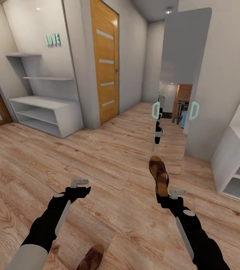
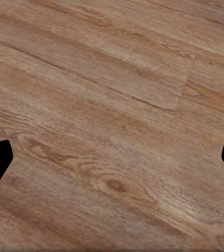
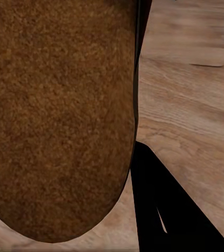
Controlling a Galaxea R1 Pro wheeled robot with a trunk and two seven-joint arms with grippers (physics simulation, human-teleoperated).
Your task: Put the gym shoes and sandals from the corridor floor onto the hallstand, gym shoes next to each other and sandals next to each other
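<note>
Brown leather sandal (image 1: 159,175) is clamped at its heel end in the right end effector (image 1: 171,195), raised off the corridor floor (image 1: 108,165). Second sandal (image 1: 91,258) lies on the floor close to the robot base. Left end effector (image 1: 79,184) is released and holds nothing. Step in hand: carrying the first sandal. Next move likely calls for transport to the hallstand (image 1: 44,112), well apart at the far left wall. Right wrist view shows the tan footbed (image 3: 54,115) beside one dark finger; head view shows the rack.
</note>
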